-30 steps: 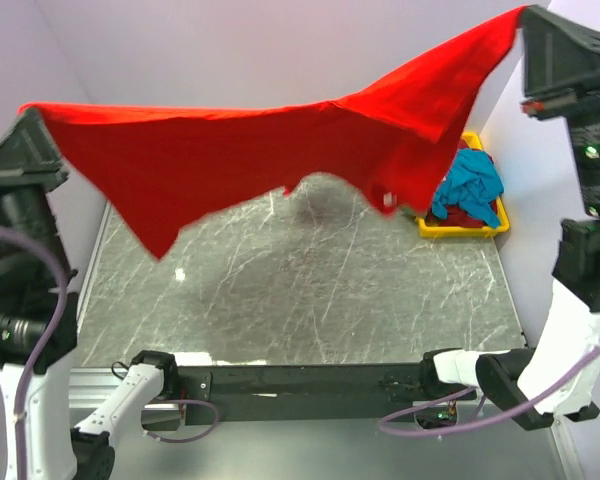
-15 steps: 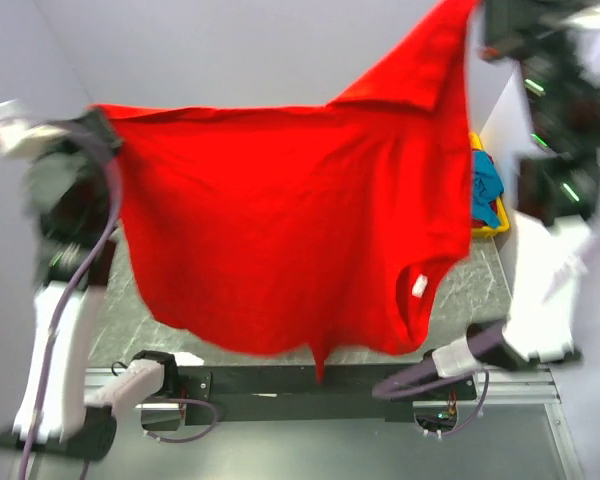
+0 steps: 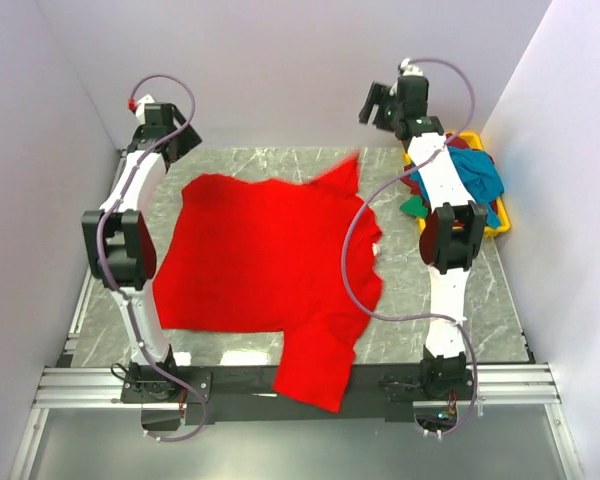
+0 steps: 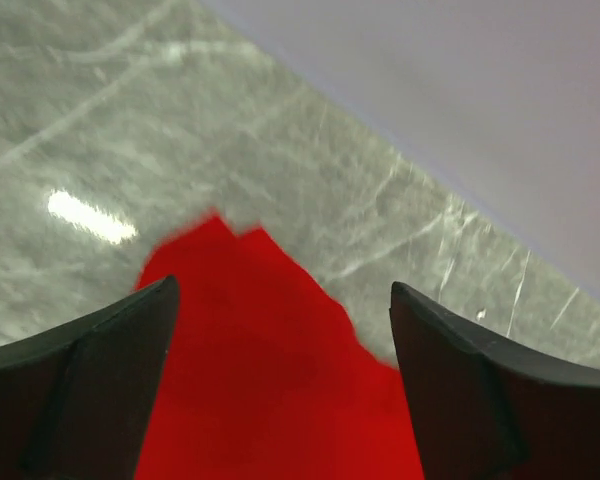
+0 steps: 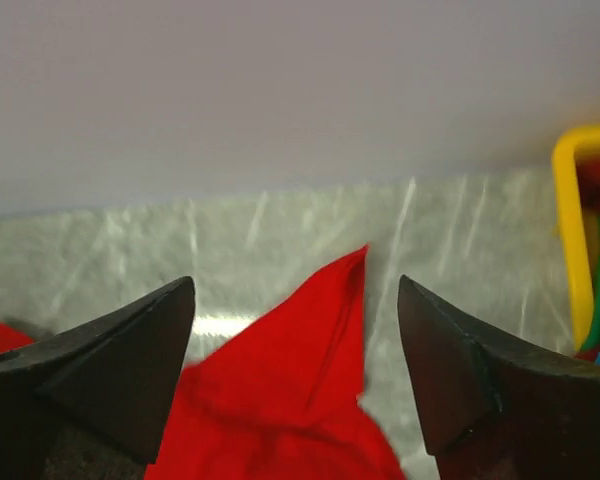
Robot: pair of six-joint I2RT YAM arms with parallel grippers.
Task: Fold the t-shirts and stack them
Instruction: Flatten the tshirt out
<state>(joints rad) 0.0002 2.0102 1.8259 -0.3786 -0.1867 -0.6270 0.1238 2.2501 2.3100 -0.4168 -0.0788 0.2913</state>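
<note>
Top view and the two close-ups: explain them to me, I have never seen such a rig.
Two robot arms are bolted at the near edge of a marble table: the left arm and the right arm. The wide picture looks down from above and behind them. Each close-up comes from a wrist camera and shows its own dark fingers: the left tool and the right tool. A red t-shirt lies spread on the table, one part hanging over the near edge. A yellow bin at the far right holds more shirts, a teal one on top. Both tools are open, near the shirt's far corners, and hold nothing.
</note>
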